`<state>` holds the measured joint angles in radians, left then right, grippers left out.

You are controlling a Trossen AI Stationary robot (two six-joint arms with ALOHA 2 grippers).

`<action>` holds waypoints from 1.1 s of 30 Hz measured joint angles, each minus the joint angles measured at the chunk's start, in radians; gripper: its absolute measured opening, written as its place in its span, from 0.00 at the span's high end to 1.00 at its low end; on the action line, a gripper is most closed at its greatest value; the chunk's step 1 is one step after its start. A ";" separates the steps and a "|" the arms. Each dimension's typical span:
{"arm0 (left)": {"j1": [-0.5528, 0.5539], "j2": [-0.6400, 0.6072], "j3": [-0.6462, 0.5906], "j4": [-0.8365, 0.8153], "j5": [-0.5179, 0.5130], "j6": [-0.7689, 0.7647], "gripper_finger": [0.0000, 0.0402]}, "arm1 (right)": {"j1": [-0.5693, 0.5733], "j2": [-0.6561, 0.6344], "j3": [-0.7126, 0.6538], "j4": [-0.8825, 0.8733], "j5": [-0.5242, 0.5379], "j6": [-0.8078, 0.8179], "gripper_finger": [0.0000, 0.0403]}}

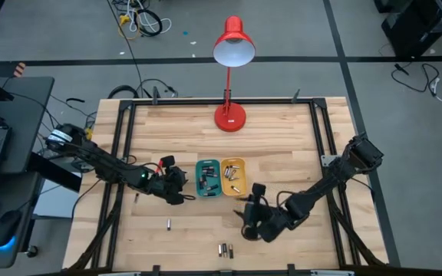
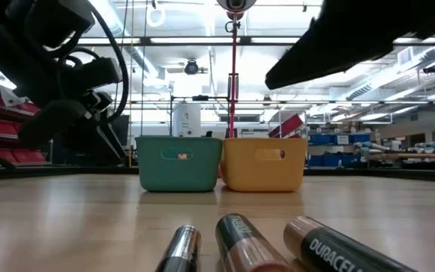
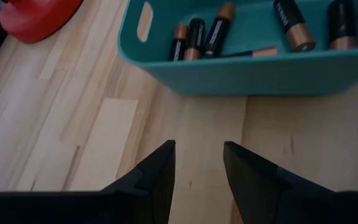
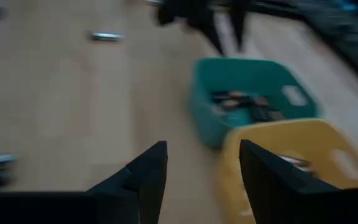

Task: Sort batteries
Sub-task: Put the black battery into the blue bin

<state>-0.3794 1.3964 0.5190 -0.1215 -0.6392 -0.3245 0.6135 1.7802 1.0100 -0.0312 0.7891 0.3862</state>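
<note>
The right wrist view is smearing badly, so the contents of the small yellow plastic tray are hard to read there, and the low view is cutting off the three cylinder batteries lying nearest the camera. From above, the right tool is hovering over the pale wooden bench just in front of the yellow tray; its fingers are standing apart with nothing between them. The left tool is sitting just left of the small teal plastic tray, its fingers parted a little and gripping nothing, pointing at bare wood beside the tray wall. Batteries are lying inside the teal tray, probably some in the yellow one too. A lone silvery battery is resting on the bench in front of the left tool, and more are lying near the front edge.
</note>
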 joint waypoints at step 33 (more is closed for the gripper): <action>0.000 0.000 0.000 -0.029 0.013 -0.049 0.62 | 0.140 0.392 0.082 0.464 -0.293 0.081 0.02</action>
<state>-0.3794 1.3964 0.5186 -0.1505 -0.6262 -0.3740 0.7538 2.1722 1.0918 0.4329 0.4965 0.4671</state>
